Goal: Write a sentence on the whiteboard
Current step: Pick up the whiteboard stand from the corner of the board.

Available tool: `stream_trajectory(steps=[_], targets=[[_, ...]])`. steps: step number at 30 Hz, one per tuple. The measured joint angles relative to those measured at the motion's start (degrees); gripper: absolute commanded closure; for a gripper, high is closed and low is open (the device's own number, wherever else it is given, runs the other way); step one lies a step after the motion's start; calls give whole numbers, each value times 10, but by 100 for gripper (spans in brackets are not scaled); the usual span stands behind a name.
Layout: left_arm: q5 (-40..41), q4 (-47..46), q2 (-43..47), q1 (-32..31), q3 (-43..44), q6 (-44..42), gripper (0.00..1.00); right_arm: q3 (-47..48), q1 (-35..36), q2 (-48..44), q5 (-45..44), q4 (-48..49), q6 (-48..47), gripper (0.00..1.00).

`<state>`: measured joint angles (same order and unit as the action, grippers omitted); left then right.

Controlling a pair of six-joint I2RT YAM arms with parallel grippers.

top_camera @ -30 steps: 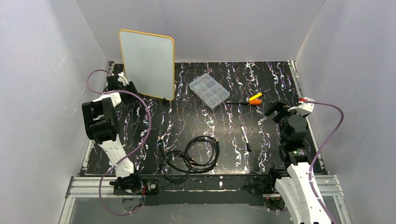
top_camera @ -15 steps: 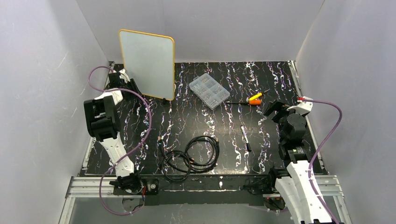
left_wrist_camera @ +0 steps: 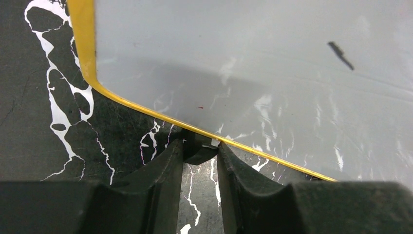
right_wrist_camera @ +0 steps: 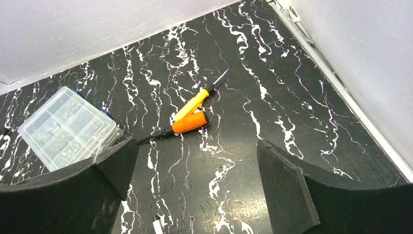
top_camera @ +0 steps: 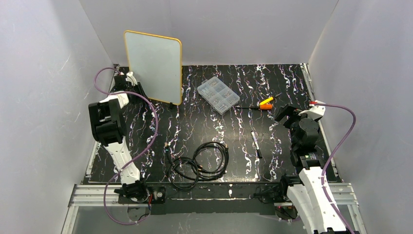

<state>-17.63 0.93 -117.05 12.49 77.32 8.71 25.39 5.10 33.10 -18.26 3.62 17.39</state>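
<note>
The whiteboard (top_camera: 153,66) stands upright at the back left, white with a thin yellow frame. In the left wrist view its face (left_wrist_camera: 243,58) carries only one short black stroke (left_wrist_camera: 341,55); the sentence is not in view. My left gripper (top_camera: 132,86) sits low at the board's left bottom corner. Its fingertips (left_wrist_camera: 199,147) press on both sides of the board's small black foot (left_wrist_camera: 197,150). My right gripper (top_camera: 285,114) hovers at the right side, wide open (right_wrist_camera: 195,161) with nothing between its fingers. A black marker (top_camera: 256,144) lies on the mat left of it.
A clear compartment box (top_camera: 218,94) lies right of the board. An orange and a yellow screwdriver (top_camera: 266,103) lie beyond my right gripper. Coiled black cables (top_camera: 199,163) lie near the front middle. Grey walls close in on three sides.
My left gripper has moved a little further towards the board's bottom corner and its jaws have narrowed onto the foot. The right arm has not moved.
</note>
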Motion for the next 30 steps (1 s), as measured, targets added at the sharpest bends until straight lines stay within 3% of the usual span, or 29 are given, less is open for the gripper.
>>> stream_trajectory(steps=[16,30], targets=[[41,-48,28,-28,-52,-65,99,0,0,0,4,0,0,0],[65,-51,73,-47,-106,-99,100,0,0,-11,5,-1,0,0]])
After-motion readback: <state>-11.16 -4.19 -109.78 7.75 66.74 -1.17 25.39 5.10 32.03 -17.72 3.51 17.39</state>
